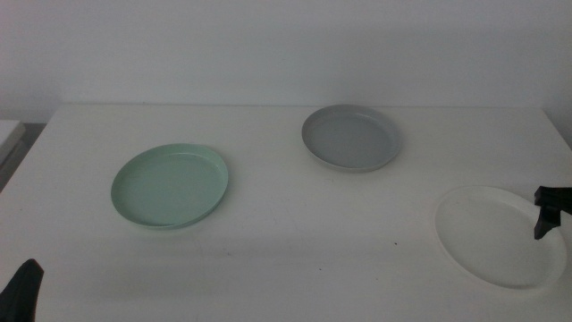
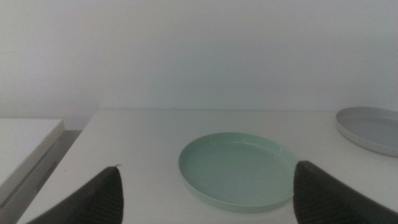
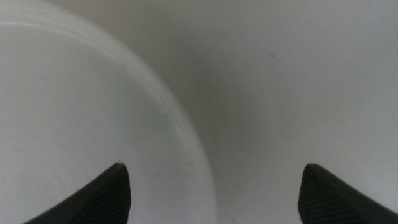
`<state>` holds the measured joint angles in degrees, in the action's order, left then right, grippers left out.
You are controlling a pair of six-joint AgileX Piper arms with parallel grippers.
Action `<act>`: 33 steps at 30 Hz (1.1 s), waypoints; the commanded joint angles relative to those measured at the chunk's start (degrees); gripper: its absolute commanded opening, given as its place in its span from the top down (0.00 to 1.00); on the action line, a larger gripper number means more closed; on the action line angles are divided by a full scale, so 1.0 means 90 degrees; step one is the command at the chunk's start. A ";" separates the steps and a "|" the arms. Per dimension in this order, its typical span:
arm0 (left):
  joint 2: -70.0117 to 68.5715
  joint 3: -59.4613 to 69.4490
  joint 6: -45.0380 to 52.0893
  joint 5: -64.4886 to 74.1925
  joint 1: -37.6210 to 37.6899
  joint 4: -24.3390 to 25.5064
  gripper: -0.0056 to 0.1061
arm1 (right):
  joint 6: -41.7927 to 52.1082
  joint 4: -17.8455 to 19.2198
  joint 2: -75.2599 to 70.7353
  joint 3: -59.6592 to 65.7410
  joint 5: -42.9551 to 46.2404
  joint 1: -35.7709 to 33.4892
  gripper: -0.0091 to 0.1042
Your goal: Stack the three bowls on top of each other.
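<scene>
The mint green bowl point(image 1: 170, 186) lies on the white table at the left of the middle view. The grey bowl point(image 1: 350, 137) lies further back, right of centre. The white bowl point(image 1: 500, 234) lies at the front right. My right gripper point(image 1: 547, 213) hangs over the white bowl's right side. In the right wrist view it point(image 3: 212, 166) is open and empty, its jaws standing either side of the white bowl's rim point(image 3: 189, 146). My left gripper point(image 1: 22, 291) waits at the bottom left corner. In its wrist view it point(image 2: 208, 168) is open, facing the green bowl point(image 2: 239, 169) and the grey bowl point(image 2: 373, 127).
The white table point(image 1: 268, 241) ends at a plain white wall at the back. A second white surface point(image 2: 25, 140) stands beside the table's left edge, with a dark gap between them.
</scene>
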<state>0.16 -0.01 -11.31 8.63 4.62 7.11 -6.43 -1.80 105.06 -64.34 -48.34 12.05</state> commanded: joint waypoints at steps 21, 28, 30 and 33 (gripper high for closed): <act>-0.0018 0.0002 -0.0054 -0.0075 -0.0006 -0.0005 0.11 | 0.0055 0.0061 0.0431 -0.0052 0.0375 -0.0003 0.80; -0.0018 0.0002 -0.0054 -0.0075 -0.0006 -0.0005 0.11 | 0.0127 0.0200 0.0417 -0.0052 0.0260 -0.0003 0.86; -0.0018 0.0002 -0.0054 -0.0075 -0.0006 -0.0005 0.11 | 0.0222 0.0200 0.0390 -0.0125 0.0078 -0.0003 0.89; -0.0018 0.0002 -0.0054 -0.0075 -0.0006 -0.0005 0.11 | 0.0222 0.0158 0.0231 -0.0185 -0.0027 -0.0018 0.94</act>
<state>0.16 -0.01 -11.31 8.63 4.62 7.11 -4.79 -1.41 108.23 -65.56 -47.93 12.05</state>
